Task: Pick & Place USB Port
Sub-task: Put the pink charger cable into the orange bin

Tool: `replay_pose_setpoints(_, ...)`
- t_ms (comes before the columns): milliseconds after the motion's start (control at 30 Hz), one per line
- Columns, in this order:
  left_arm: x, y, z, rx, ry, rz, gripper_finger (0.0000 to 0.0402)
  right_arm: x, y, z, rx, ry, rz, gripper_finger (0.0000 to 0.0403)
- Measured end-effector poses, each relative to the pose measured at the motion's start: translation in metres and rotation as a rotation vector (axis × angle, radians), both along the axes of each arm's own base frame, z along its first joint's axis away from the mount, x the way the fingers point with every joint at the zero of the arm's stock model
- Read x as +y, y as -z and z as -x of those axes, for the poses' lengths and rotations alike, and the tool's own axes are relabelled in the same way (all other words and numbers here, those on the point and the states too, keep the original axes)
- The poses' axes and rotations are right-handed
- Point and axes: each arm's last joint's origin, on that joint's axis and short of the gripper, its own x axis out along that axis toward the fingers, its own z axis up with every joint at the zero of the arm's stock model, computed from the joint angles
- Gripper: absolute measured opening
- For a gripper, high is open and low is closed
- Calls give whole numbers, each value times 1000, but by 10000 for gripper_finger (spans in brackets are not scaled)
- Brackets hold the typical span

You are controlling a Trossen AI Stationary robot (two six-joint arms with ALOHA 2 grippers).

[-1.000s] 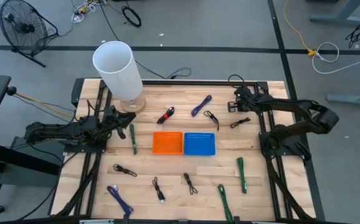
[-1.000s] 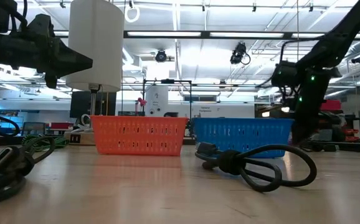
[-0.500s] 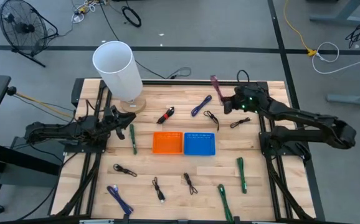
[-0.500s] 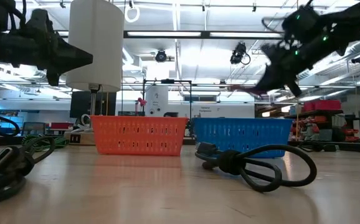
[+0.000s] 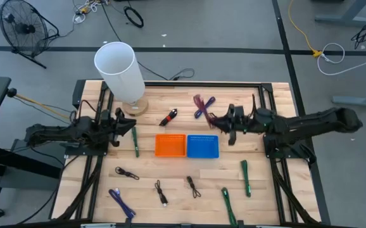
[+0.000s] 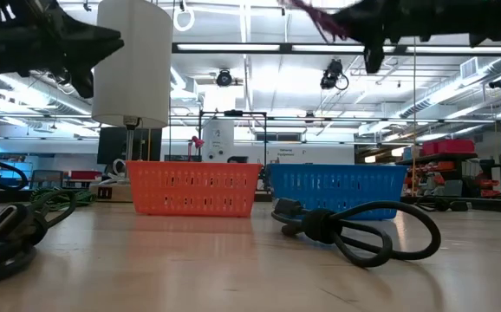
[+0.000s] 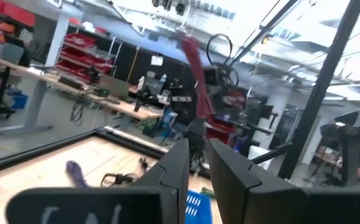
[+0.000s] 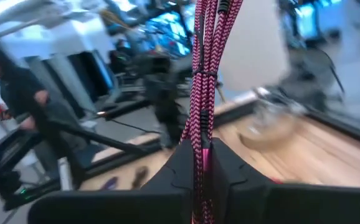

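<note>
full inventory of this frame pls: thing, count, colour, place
Baskets: 2, orange basket and blue basket, side by side at table centre.
Cylinder: 1, white, on a round base at the far left of the table.
Held cable: 1, magenta braided, gripped in the air beyond the blue basket.
Green cables: 3, one left of the orange basket, two at near right.
Black cables: 5, scattered on the table, three along the near side.
Purple-blue cables: 2, one at far centre, one at near left.
Red-black cable: 1, beyond the orange basket.
Fan: 1, black, on the floor at far left.
Person: 1, dark clothes, in the room.
Left end effector: rising over the left side.
Right end effector: shut on the held cable.
</note>
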Motion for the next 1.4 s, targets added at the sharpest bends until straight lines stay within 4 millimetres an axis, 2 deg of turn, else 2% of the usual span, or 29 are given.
replay_pose_setpoints(133,-2,-7,-2,-66,67,-21,89,19,-2,-15,-17,10,84,15)
replay_pose_setpoints(367,-5,-13,-18,-56,40,1,176,34,-25,-59,17,-32,192,15)
replay_pose_setpoints(500,-7,-37,-34,-71,48,-9,206,40,-29,-86,79,-45,286,15)
replay_pose_setpoints(600,-12,-57,-51,-47,81,-86,216,42,-29,-99,102,-44,307,15)
replay_pose_setpoints(833,-24,-87,-100,21,118,-187,218,42,-32,-100,89,-44,312,15)
replay_pose_setpoints(1067,-29,-101,-146,74,95,-248,218,42,-34,-100,73,-45,311,15)
replay_pose_setpoints(1233,-32,-108,-168,85,85,-275,218,42,-32,-100,94,-48,315,15)
replay_pose_setpoints(1400,-32,-110,-181,99,66,-285,209,42,-31,-99,105,-49,319,23)
